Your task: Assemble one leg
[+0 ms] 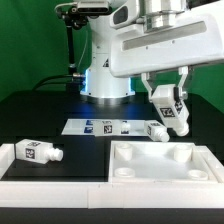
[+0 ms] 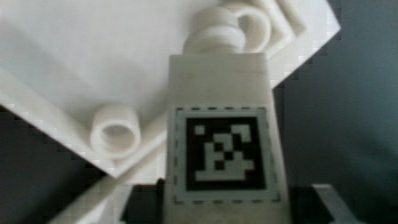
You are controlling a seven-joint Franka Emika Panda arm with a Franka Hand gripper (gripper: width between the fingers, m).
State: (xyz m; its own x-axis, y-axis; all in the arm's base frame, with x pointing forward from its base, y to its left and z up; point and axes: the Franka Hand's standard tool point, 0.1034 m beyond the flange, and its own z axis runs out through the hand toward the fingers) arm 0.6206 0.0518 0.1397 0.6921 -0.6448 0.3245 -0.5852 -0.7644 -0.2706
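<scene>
One leg is up in the air, and the jaws are clamped on it. They squeeze its thick body from both sides, just above the black-and-white tag. Its round peg pokes out past the jaws, down toward the tabletop. I think the arm holds it by the body so the peg is free to go into a hole.

The leg hangs a bit tilted over the far part of the tabletop, toward the exterior view's right. It does not touch the tabletop. In the wrist view the peg tip looks close to one round rimmed hole. I cannot tell if it is right over that hole. Another hole sits off to the side.

Three more legs wait on the bench. A spare leg lies on its side at the exterior view's left. The other two legs rest by the marker board, farther back.

Next, I would guess, the peg must be lined up straight and lowered in.
</scene>
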